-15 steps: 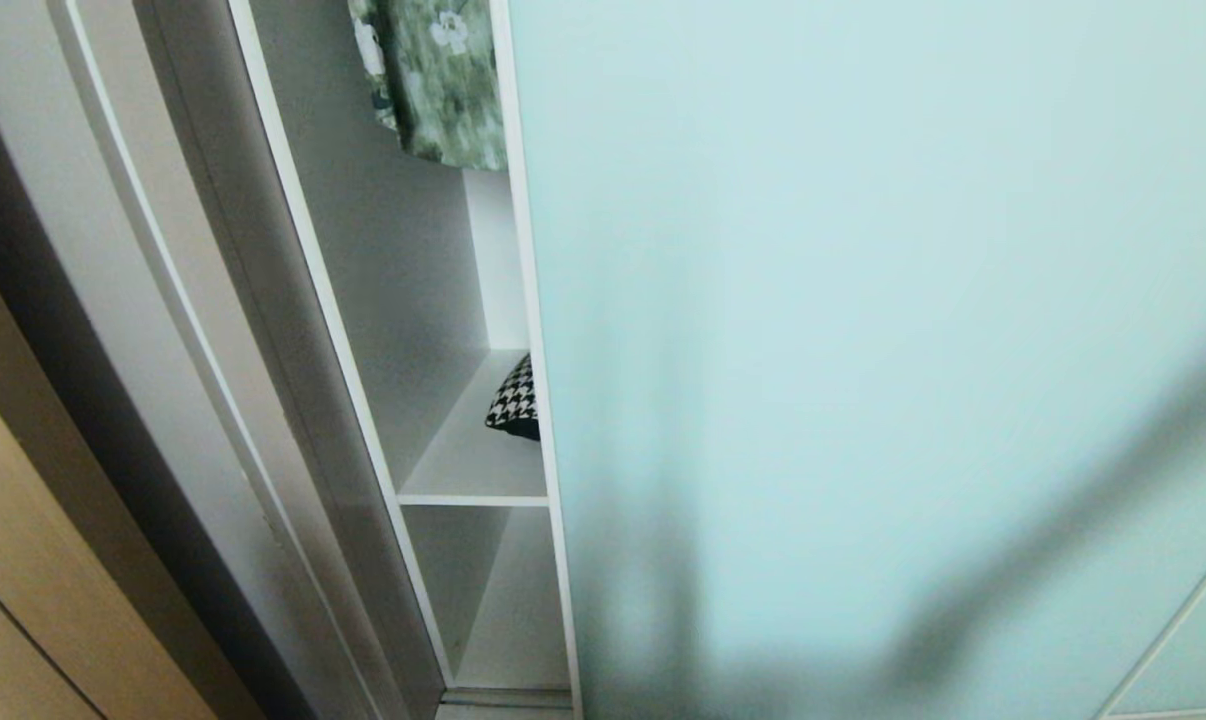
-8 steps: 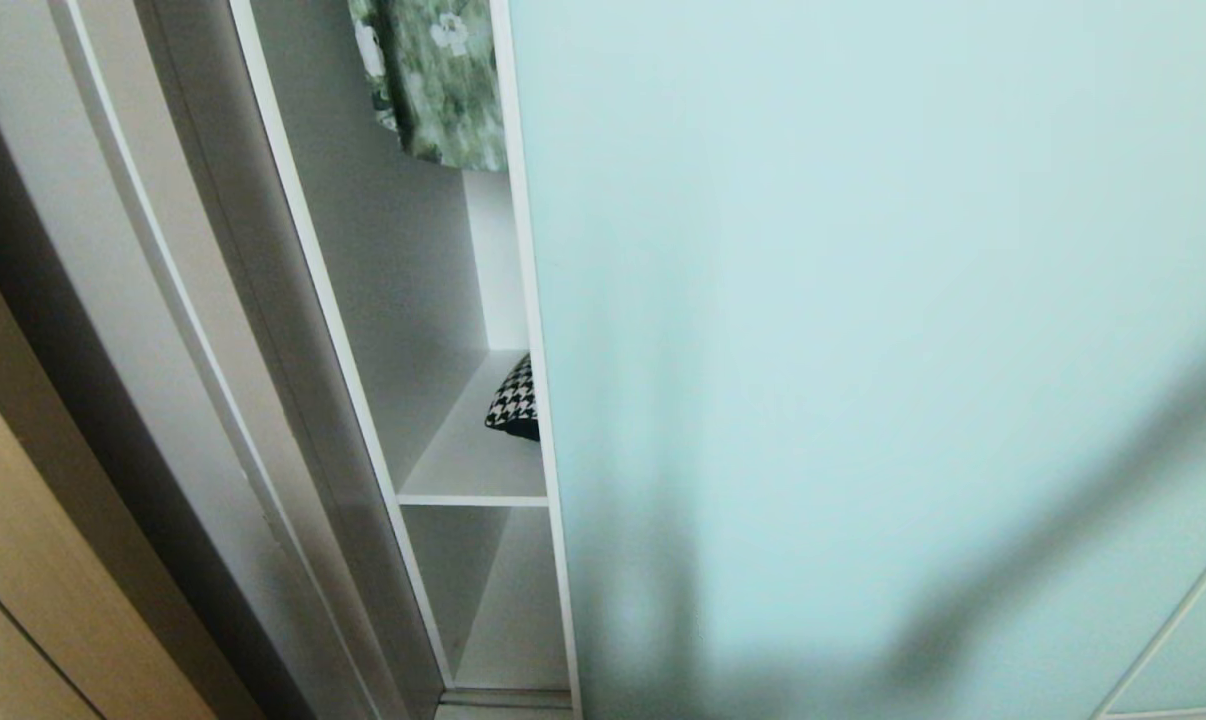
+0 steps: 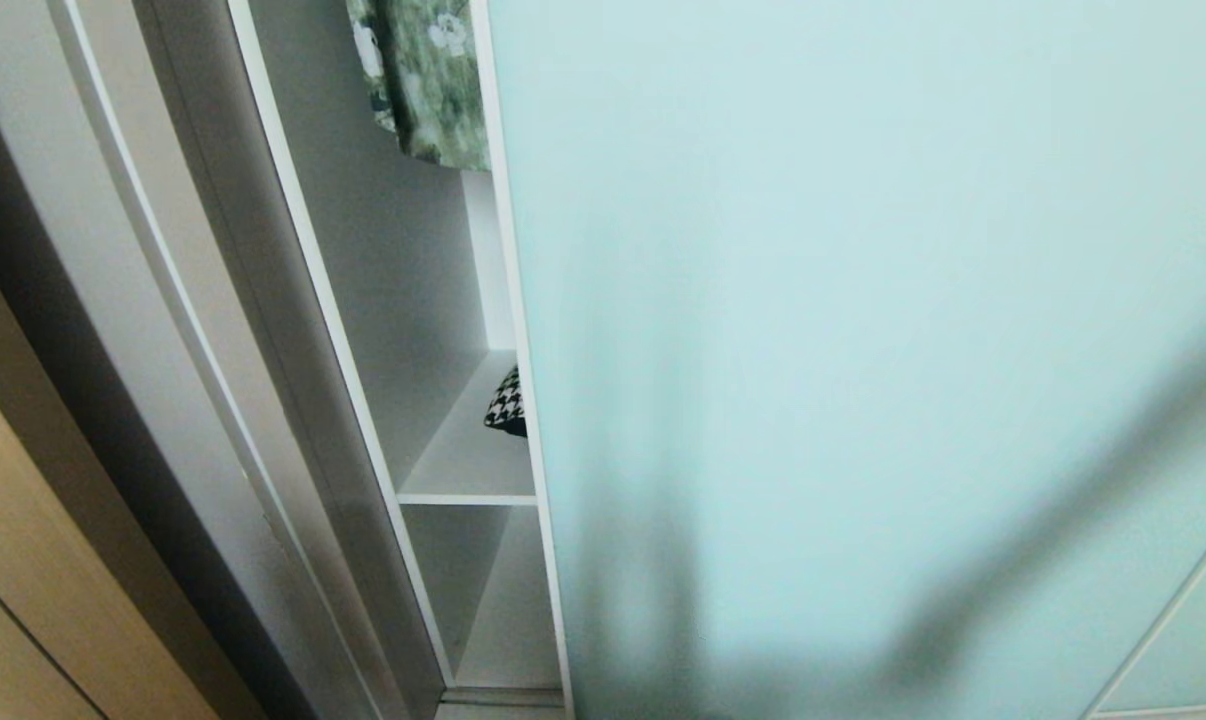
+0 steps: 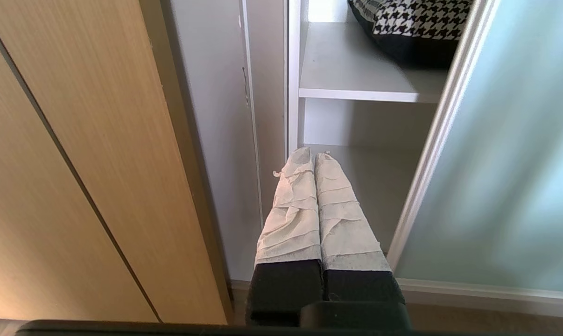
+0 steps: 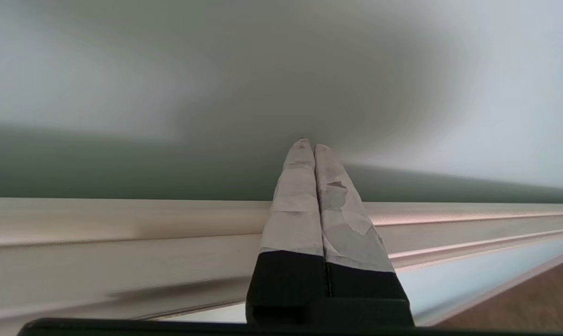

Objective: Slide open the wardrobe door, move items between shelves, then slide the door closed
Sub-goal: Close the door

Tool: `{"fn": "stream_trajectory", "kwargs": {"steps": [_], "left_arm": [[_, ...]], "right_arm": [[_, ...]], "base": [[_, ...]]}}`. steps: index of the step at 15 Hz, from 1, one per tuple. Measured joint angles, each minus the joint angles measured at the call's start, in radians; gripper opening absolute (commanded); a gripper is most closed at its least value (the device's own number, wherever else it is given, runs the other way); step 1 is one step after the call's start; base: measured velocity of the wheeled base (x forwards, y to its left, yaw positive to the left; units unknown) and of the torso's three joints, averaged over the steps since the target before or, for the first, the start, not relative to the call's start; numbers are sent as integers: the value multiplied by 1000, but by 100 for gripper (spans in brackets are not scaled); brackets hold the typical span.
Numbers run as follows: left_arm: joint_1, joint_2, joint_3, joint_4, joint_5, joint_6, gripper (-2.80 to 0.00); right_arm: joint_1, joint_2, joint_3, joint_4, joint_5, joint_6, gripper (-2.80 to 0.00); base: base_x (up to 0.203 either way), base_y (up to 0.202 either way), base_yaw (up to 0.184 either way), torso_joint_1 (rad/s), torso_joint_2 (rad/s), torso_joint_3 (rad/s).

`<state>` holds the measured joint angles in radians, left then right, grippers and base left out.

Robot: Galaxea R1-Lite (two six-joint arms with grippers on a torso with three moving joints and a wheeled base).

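The right hand (image 5: 313,145), fingers pressed together and empty, touched the sliding wardrobe door (image 5: 216,93). The left hand (image 4: 314,156), likewise closed and empty, hung near the shelves (image 4: 356,93).

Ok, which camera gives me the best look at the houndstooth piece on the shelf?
The left wrist view: the houndstooth piece lies large on the upper shelf, with its pattern and dark underside showing. The head view catches only a corner beside the sliding door's edge. The right wrist view shows none.
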<state>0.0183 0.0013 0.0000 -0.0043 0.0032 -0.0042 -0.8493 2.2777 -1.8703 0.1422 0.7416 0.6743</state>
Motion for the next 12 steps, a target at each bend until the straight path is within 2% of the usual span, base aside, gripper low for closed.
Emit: {"fn": "stream_trajectory", "kwargs": {"steps": [7, 12], "left_arm": [[0, 0, 0, 0, 0, 0, -280], [0, 0, 0, 0, 0, 0, -280]], "right_arm": [[51, -102, 160, -13, 6, -6, -280], [117, -200, 299, -24, 10, -9, -280]], "base": [[0, 0, 0, 0, 0, 0], [0, 0, 0, 0, 0, 0]]}}
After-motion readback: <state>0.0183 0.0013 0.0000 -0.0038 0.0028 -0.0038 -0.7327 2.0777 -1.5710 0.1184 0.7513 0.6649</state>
